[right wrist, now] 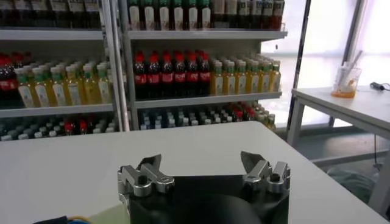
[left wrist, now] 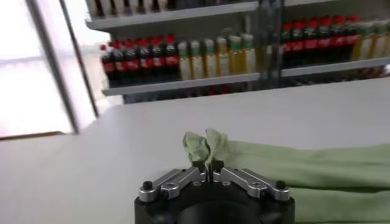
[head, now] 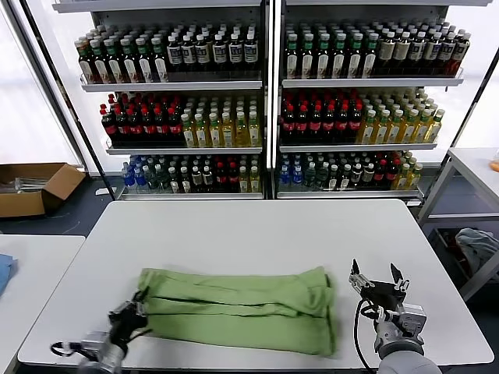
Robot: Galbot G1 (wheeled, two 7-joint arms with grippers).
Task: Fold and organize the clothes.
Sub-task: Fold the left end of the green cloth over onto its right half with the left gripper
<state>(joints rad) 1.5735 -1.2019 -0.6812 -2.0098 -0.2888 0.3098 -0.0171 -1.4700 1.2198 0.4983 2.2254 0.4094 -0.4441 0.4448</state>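
Note:
The light green shirt (head: 242,307) lies folded into a long band across the near part of the white table (head: 257,226). Its collar, buttons and printed graphic are hidden. My left gripper (head: 139,305) is at the shirt's left end, shut on a pinch of the green cloth; in the left wrist view the cloth (left wrist: 210,146) rises from between the closed jaws of the left gripper (left wrist: 209,172). My right gripper (head: 376,280) is open and empty, just right of the shirt's right end, above bare table. In the right wrist view the right gripper (right wrist: 203,167) has its fingers wide apart.
Shelves of bottles (head: 265,101) stand behind the table. A cardboard box (head: 35,187) lies on the floor at far left. A second white table (head: 31,265) with a blue item (head: 5,273) stands to the left. A grey-blue cloth bundle (head: 477,245) lies under the table at right.

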